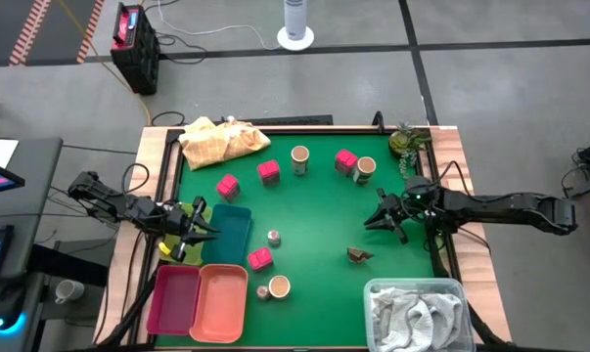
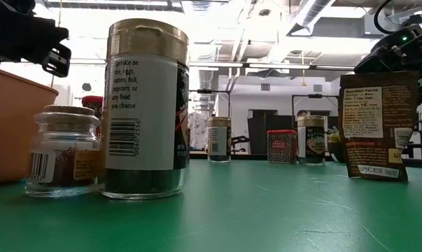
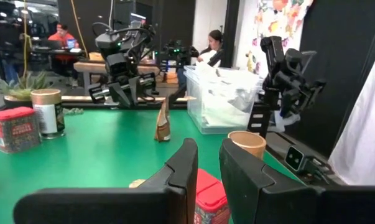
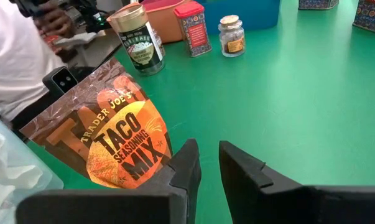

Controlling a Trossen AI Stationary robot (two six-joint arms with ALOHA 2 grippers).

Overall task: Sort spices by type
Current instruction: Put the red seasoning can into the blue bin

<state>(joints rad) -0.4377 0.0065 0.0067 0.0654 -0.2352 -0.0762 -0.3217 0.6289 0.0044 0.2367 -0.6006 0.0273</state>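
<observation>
Table: green mat (image 1: pixel 314 215) in a wood frame, on a grey floor, with a lit workshop behind it in the low view.
Left gripper (image 1: pixel 203 227): at the table's left edge, over the teal bin (image 1: pixel 231 235); fingers (image 3: pixel 184 165) a narrow gap apart, nothing between them.
Right gripper (image 1: pixel 381 217): right of the mat's middle, near the taco seasoning packet (image 1: pixel 359 255); fingers (image 4: pixel 187 163) slightly parted, empty, the packet (image 4: pixel 112 137) just ahead of them and upright.
Red tins: three in the upper half, (image 1: pixel 227 186), (image 1: pixel 268 172) and (image 1: pixel 346 159); a fourth (image 1: pixel 260 258) lower down, just right of the teal bin.
Tan-lidded jars: one (image 1: pixel 300 157) upper middle, one (image 1: pixel 365 169) touching or just beside the upper right tin, one (image 1: pixel 279 286) near the front edge.
Small jars: a grey-capped one (image 1: pixel 273 237) mid-mat; another small one (image 1: pixel 262 291) just beside the front jar.
Bins: pink (image 1: pixel 174 298) and orange (image 1: pixel 222 301) side by side at front left.
Cloths: yellow cloth (image 1: pixel 221 142) at back left; grey-white towel in a clear box (image 1: pixel 417 308) at front right.
Plant (image 1: pixel 405 140): back right corner.
</observation>
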